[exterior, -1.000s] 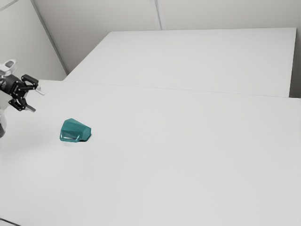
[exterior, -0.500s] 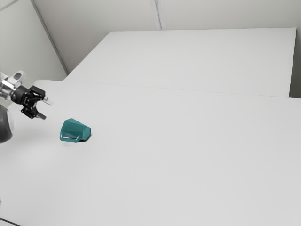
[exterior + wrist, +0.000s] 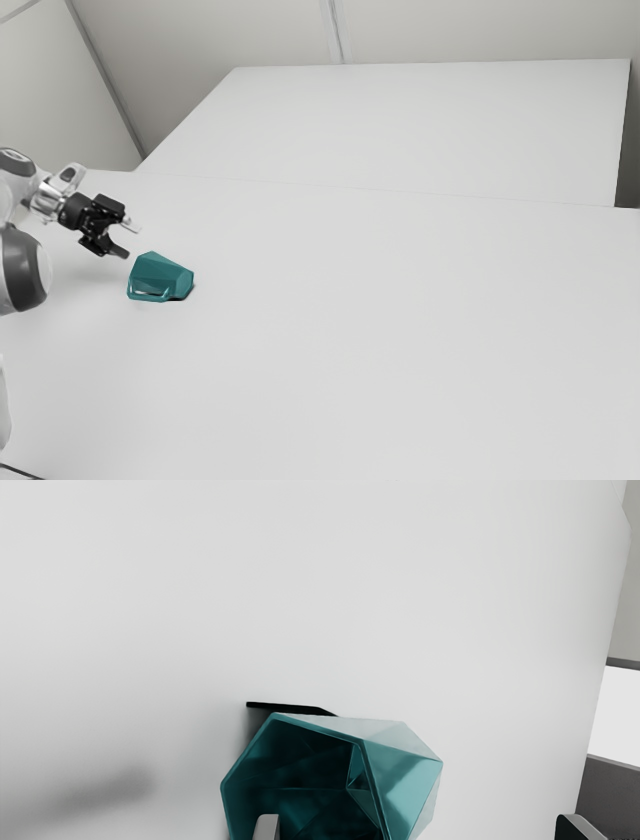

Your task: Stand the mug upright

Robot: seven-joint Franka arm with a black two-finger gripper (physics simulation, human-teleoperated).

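Teal mug (image 3: 162, 275)'s lying on its side on the surface (image 3: 380, 330), mouth toward your pincer (image 3: 131, 243), which is spread wide and holding nothing. Your wrist view crops part of the mug, one fingertip (image 3: 267, 828) covers a bit of it, and the inside's pretty dark, so you can't make out much there.

The way ahead of the open gripper (image 3: 132, 243) is blocked by the mug (image 3: 160, 274), tipped on its side, mouth toward the fingers. Free passage is left above it, between it and the far edge of the table (image 3: 400, 320), and over the broad stretch toward the exterior view's right
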